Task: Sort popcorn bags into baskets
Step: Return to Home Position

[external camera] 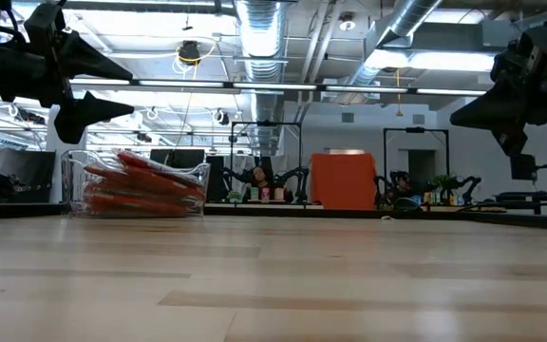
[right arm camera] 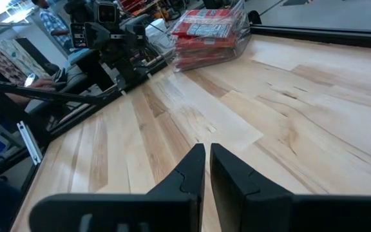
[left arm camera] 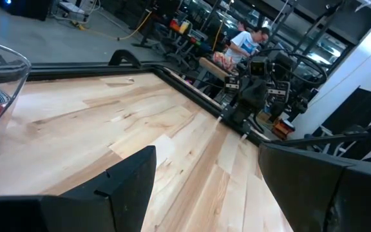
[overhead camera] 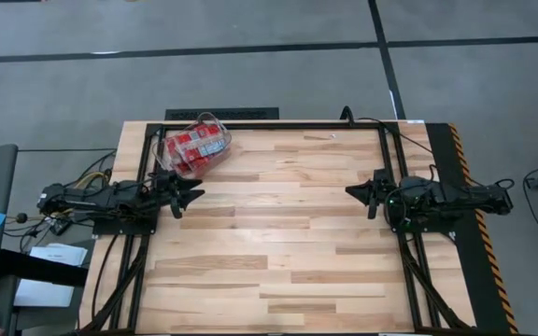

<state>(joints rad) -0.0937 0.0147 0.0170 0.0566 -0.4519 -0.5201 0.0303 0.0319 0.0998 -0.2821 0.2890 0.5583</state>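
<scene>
Red popcorn bags (overhead camera: 192, 143) lie heaped inside the clear bin (overhead camera: 215, 124), stacked flat on one another with white-grey panels showing on the top ones. The bin stands on the wooden table (overhead camera: 278, 252) close to its far left corner (far as the low view looks across it), just inside the black frame (overhead camera: 269, 124) that runs along the far edge. No packet shows on the bare boards outside it.

The left gripper (overhead camera: 192, 196) hangs above the table at its left edge, just on the near side of the bin and apart from it. In the left wrist view its fingers (left arm camera: 129, 180) stand spread wide with nothing between them, and a corner of the bin (left arm camera: 8, 61) shows off to one side.

The right gripper (overhead camera: 353, 191) hangs at the right edge, about halfway along it and well apart from the bin. In the right wrist view its fingers (right arm camera: 192, 169) are pressed almost together, only a thin slit between them, gripping nothing. It faces across the table toward the bin (right arm camera: 237, 22) and the bags (right arm camera: 205, 26). The low view shows both claws lifted clear of the boards.
</scene>
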